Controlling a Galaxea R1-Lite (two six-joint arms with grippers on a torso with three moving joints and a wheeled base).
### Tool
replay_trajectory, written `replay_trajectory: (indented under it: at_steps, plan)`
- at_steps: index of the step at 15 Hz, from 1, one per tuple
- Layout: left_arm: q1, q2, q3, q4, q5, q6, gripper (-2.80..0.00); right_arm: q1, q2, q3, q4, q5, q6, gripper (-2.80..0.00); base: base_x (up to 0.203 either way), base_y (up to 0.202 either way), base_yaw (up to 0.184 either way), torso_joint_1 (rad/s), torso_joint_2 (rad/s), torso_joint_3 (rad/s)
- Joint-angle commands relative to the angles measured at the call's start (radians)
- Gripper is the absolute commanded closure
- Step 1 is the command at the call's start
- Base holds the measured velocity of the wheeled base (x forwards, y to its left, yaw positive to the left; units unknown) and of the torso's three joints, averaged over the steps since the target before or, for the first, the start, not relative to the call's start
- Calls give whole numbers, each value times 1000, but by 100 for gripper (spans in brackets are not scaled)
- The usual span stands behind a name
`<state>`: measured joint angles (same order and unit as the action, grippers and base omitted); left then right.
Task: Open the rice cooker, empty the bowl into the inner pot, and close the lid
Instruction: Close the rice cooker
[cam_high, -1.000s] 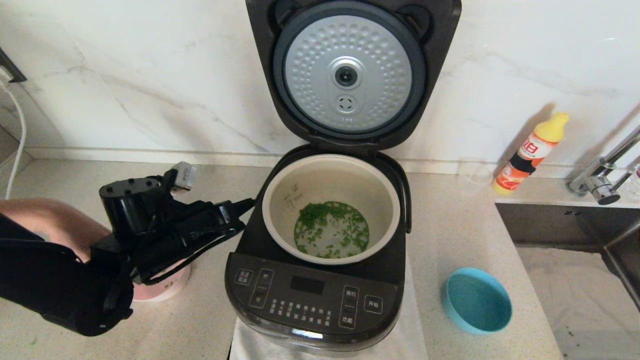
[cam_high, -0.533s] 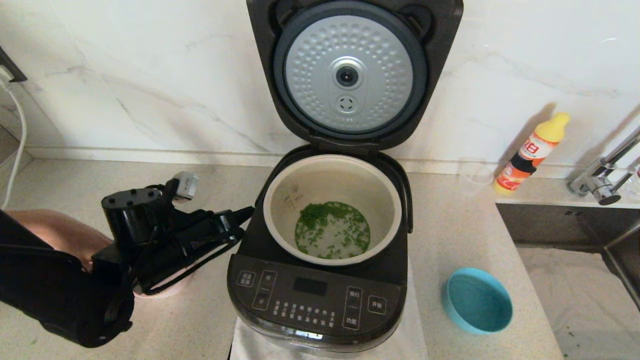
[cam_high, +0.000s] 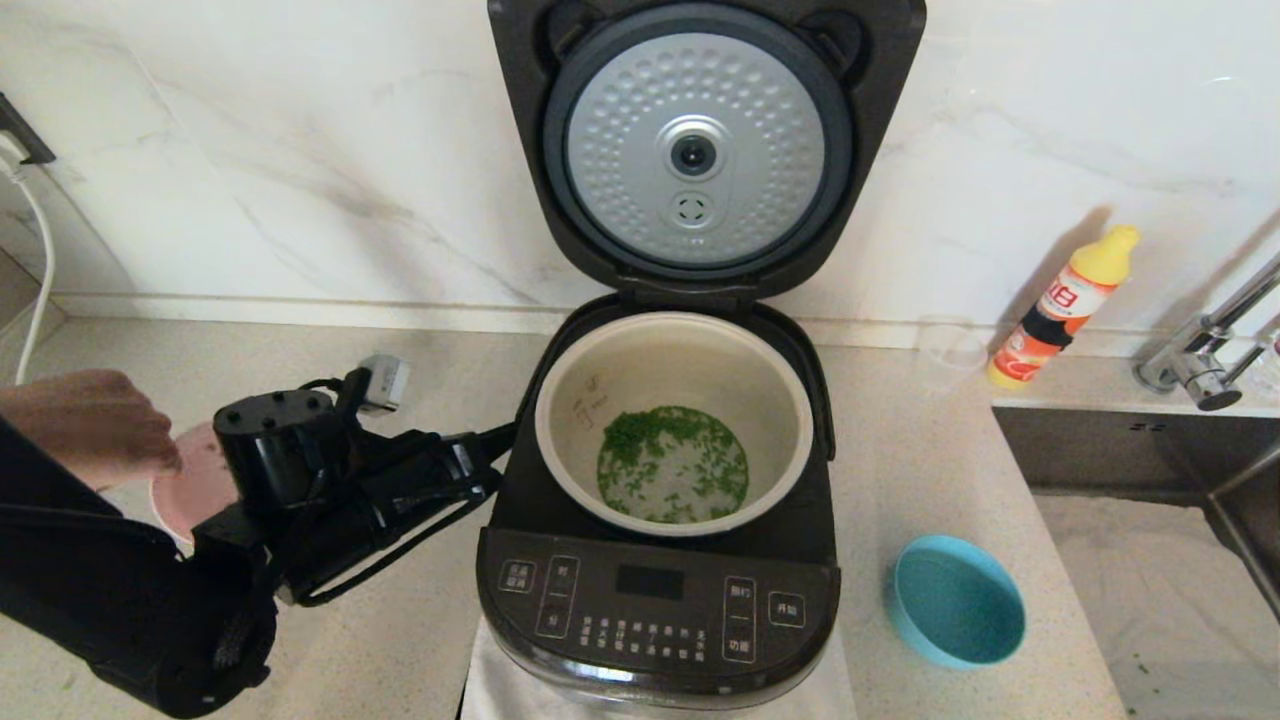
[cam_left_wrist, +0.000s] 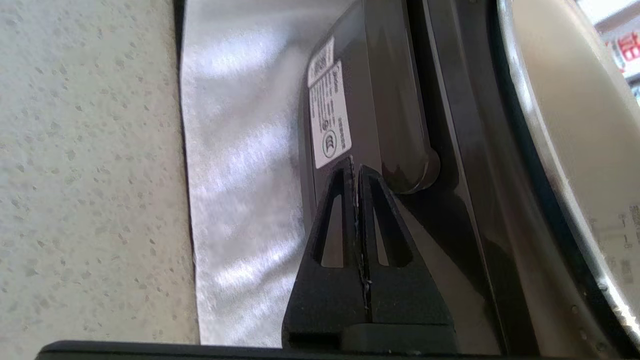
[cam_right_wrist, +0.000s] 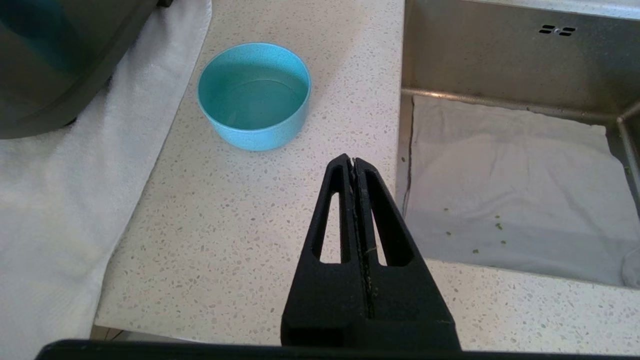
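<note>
Black rice cooker (cam_high: 655, 560), dimpled silver lid (cam_high: 700, 140) (blue bowl (cam_high: 955, 600) beside).

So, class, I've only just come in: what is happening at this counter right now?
The rice cooker stands with its lid raised, and the inner pot holds chopped greens. The left gripper, shut and empty, sits against the cooker's left side. A person's hand holds a pink bowl behind that arm. The right gripper, also shut and empty, hangs over the counter near the empty blue bowl. The lid is not yet closed.
</note>
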<state>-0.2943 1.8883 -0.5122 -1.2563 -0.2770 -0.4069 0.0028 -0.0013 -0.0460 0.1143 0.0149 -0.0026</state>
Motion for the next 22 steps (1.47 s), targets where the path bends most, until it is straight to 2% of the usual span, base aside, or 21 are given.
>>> replay_trajectory:
  at_steps: [1, 9, 14, 15, 17, 20, 22]
  plan:
    - [-9, -5, 19, -3, -2, 0, 0, 0, 0, 0, 1, 0, 0, 0, 0, 0, 0, 0, 0, 0]
    - [-9, -52, 56, -3, 4, 0, 0, 0, 0, 0, 1, 1, 0, 0, 0, 0, 0, 0, 0, 0]
    - [60, -195, 105, 41, 105, 0, 0, 0, 0, 0, 1, 0, 0, 0, 0, 0, 0, 0, 0, 0]
    - [66, -243, 99, 99, 137, 0, 0, 0, 0, 0, 1, 0, 0, 0, 0, 0, 0, 0, 0, 0]
    - [73, -322, 31, 359, 238, 3, 0, 0, 0, 0, 1, 0, 0, 0, 0, 0, 0, 0, 0, 0]
    - [74, -435, -224, 812, 417, 5, 0, 0, 0, 0, 1, 0, 0, 0, 0, 0, 0, 0, 0, 0]
    - [74, -524, -372, 1004, 466, 11, 0, 0, 0, 0, 1, 0, 0, 0, 0, 0, 0, 0, 0, 0]
